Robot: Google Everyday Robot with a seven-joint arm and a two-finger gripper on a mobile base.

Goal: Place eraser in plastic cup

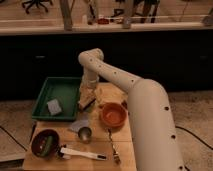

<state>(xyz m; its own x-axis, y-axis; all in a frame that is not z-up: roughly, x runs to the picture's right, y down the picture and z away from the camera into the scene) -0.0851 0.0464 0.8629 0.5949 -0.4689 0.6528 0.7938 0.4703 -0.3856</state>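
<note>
The small grey plastic cup stands on the wooden table, in front of the green tray. A small pale grey block, possibly the eraser, lies in the tray's front part. My gripper hangs from the white arm at the tray's right edge. It is behind and above the cup and left of the orange bowl. I cannot tell whether it holds anything.
An orange bowl sits right of the cup. A dark red bowl is at the front left. A white-handled brush lies along the front edge, with a thin utensil beside it. A flat grey piece lies behind the cup.
</note>
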